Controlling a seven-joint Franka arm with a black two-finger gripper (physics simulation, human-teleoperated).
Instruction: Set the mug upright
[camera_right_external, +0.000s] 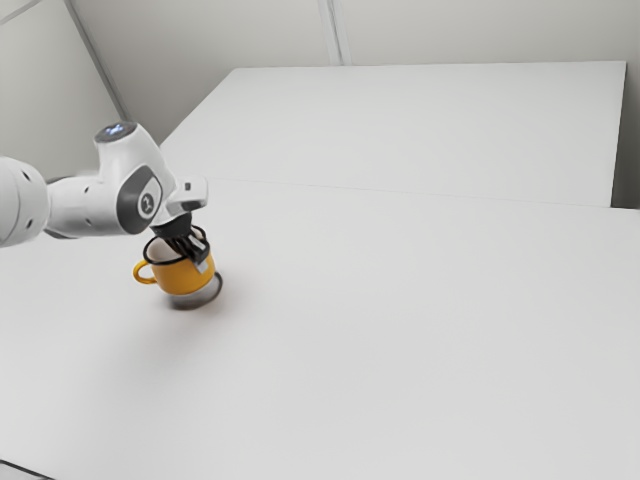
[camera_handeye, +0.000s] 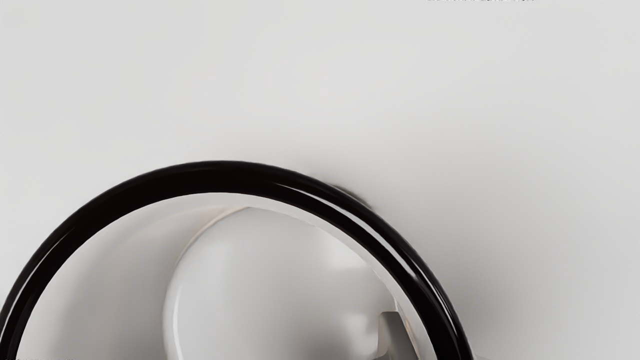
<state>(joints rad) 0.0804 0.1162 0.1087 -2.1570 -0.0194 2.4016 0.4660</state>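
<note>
The mug (camera_right_external: 183, 274), yellow outside with a black rim, is toward the exterior view's left, its mouth facing up and its handle (camera_right_external: 143, 272) pointing to that same side. Whether it leans slightly I cannot tell. The wrist view looks down past the rim into its pale inside and round bottom.

The end effector (camera_right_external: 194, 254) is clamped on the mug's wall, with one finger (camera_handeye: 395, 335) inside the mouth and the other just outside (only a sliver of that one peeks past the rim in the wrist view).

Directly below the mug is a round grey patch (camera_right_external: 190, 300) with a dark curved edge (what it is, I cannot tell, nor whether the mug touches it). The white arm (camera_right_external: 98, 205) reaches in from the exterior view's left, over the pale bench (camera_right_external: 400, 330). Beyond the bench stands a light grey wall (camera_right_external: 480, 32).
</note>
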